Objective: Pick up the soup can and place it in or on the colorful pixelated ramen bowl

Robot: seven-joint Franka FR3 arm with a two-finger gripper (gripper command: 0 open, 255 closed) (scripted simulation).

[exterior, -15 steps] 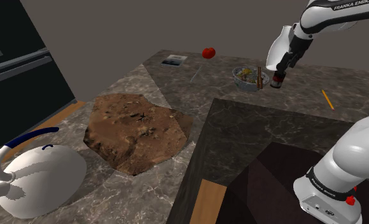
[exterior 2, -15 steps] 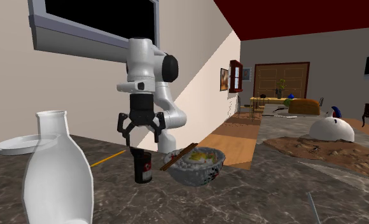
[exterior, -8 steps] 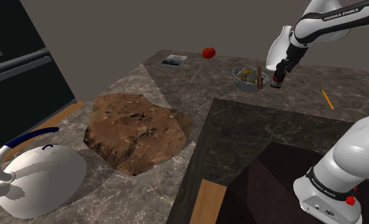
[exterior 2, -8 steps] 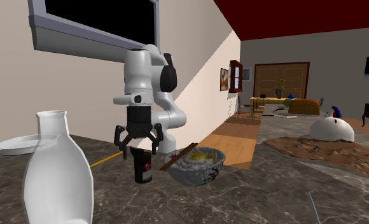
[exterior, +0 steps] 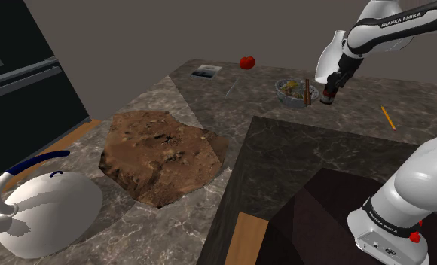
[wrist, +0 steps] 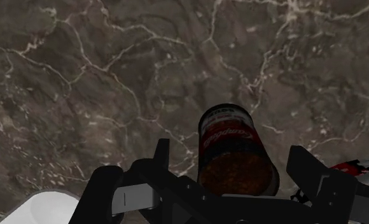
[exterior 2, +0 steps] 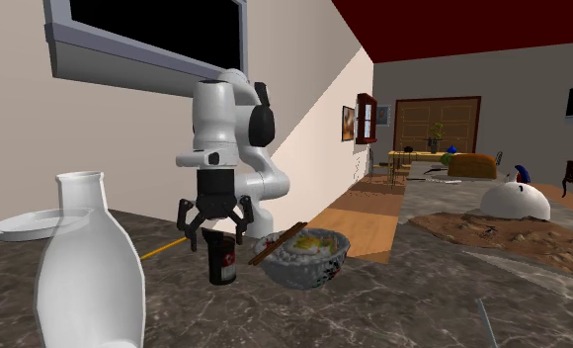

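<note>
Jaws wide, straddling top of can [wrist: 234, 153], clear of both its sides, nothing held. Can upright on table [wrist: 113, 76], toward edge far from my stand, just beside bowl [exterior 2: 304, 259]. Long axis vertical, directly below me: I judge straight drop, then close.

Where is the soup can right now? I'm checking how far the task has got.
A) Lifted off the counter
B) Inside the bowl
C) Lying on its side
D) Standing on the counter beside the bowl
D: the soup can stands upright on the counter next to the bowl, with the open gripper straddling its top.
</note>
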